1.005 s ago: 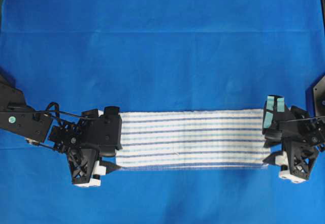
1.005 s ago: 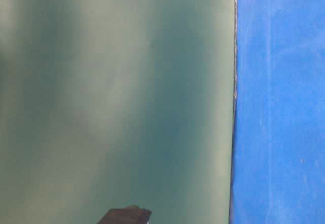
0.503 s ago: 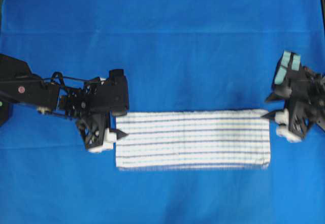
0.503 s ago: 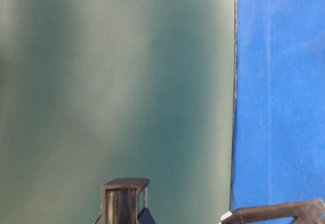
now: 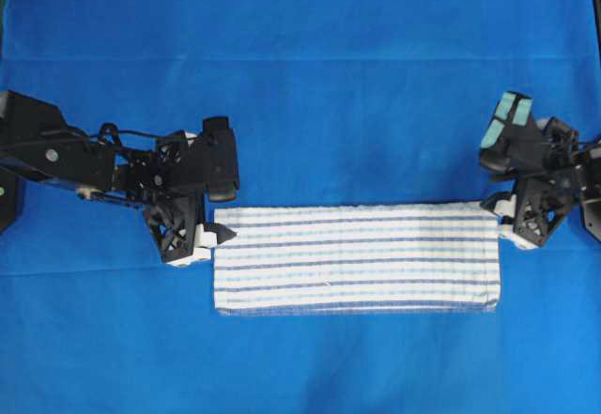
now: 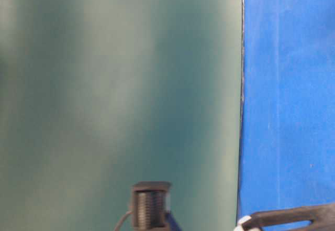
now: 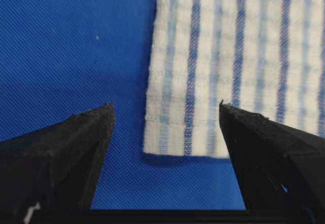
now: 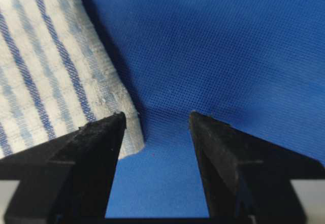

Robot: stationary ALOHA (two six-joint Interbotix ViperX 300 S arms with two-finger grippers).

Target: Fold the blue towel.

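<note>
On the blue counter (image 5: 300, 104), your towel (image 5: 355, 258) lies flat, long axis left-right. Left fingers (image 7: 162, 115) and right fingers (image 8: 156, 118), both released and empty, straddle its far corners, each equally near.

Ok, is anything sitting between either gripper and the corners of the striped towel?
Nothing visible. The left gripper is open with the blue towel corner just ahead of its fingertips; the right gripper is open beside the opposite corner. Only the bright-blue cloth lies under them.
</note>
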